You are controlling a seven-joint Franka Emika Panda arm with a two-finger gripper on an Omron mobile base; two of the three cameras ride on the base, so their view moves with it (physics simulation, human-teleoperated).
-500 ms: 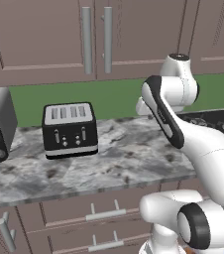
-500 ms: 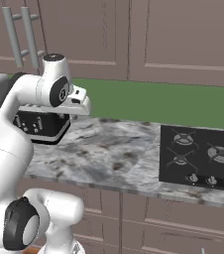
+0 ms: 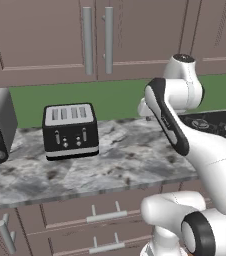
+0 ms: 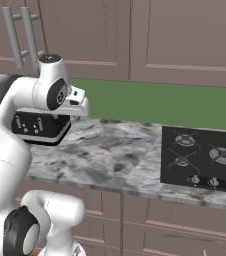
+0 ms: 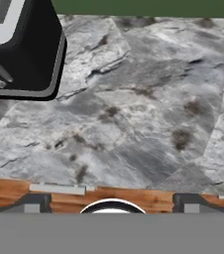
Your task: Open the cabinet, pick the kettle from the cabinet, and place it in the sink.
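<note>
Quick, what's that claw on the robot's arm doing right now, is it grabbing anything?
Gripper: open and holding nothing, poised above the grey marbled counter.

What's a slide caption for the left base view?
Panda arm poised over marbled counter beside black toaster, wall cabinet doors shut.

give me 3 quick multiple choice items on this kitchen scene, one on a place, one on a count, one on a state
1. Where does the toaster stand?
A. on the marbled counter
B. on the stove
C. inside a drawer

2. How many slots does the toaster's top show?
A. two
B. four
C. six

3. In what state are the cabinet doors?
A. both shut
B. one ajar
C. both wide open

Answers: 1 A, the toaster sits on the counter below the cabinet handles. 2 B, the left base view shows four dark slots in its pale top. 3 A, both doors lie flush, handles side by side.
</note>
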